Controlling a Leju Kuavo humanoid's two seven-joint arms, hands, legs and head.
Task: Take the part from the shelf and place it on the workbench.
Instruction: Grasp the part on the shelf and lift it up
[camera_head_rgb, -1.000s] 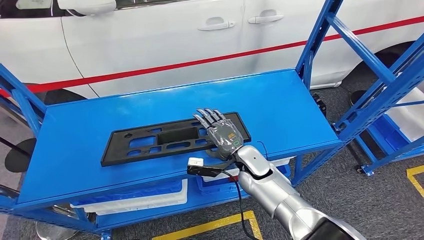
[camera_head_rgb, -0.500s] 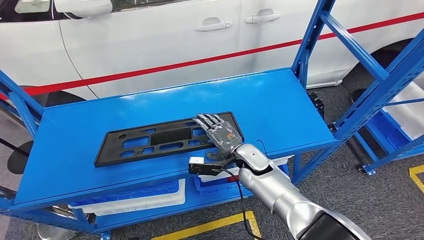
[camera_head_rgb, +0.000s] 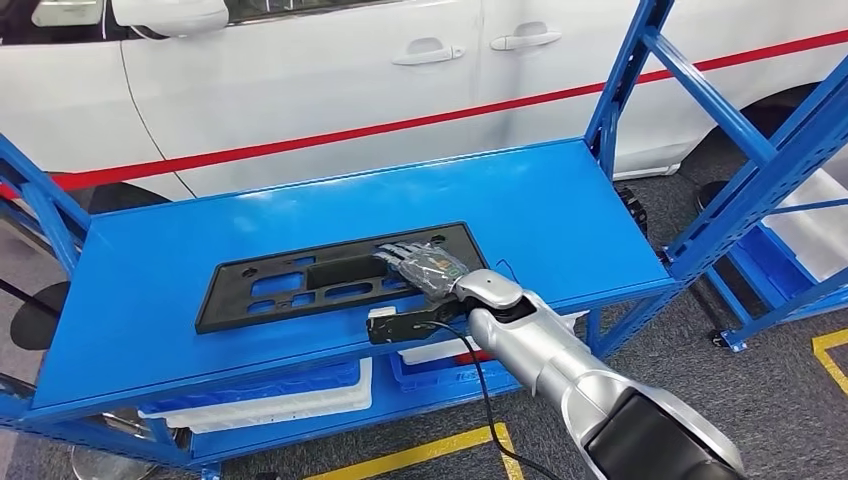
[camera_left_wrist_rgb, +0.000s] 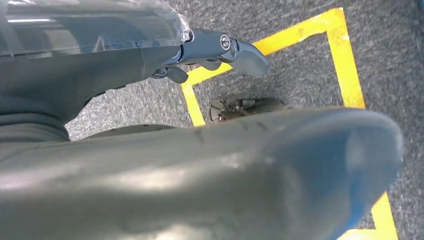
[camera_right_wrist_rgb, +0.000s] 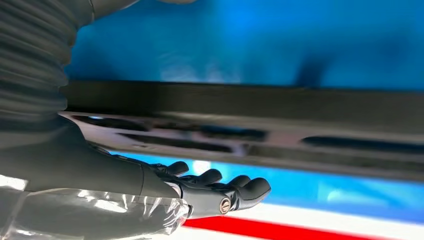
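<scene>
Right hand (camera_head_rgb: 432, 268) lies over the right end of the part (camera_head_rgb: 300, 280), palm down, fingers (camera_head_rgb: 398, 255) stretched nearly straight and close together, pointing left along the panel. In the head view they look to rest on the part's top face; in the right wrist view the fingers (camera_right_wrist_rgb: 220, 187) are extended side by side next to the part's edge (camera_right_wrist_rgb: 250, 125), thumb hidden, so can't tell whether anything is actually gripped. Hand has a clear plastic wrap over its back, dark fingers, grey ribbed cover at the wrist. Part is a long flat black panel, matte plastic look, rectangular with slanted ends, a raised rim, one big rectangular recess mid-length and several smaller slots and round holes showing blue through them. It lies flat on the top deck of the blue shelf (camera_head_rgb: 560, 200), roughly centred, long side running along the deck, slightly skewed. Shelf deck is smooth painted blue metal with blue uprights and diagonal braces; white bins (camera_head_rgb: 270, 400) sit on the level below. Silver right arm carries a small black-and-white camera block (camera_head_rgb: 395, 325) with a black cable. Left hand (camera_left_wrist_rgb: 220, 50) hangs over grey carpet (camera_left_wrist_rgb: 300, 75) with yellow tape lines, fingers extended, holding nothing. White car (camera_head_rgb: 350, 80) with a red stripe stands behind the shelf.
</scene>
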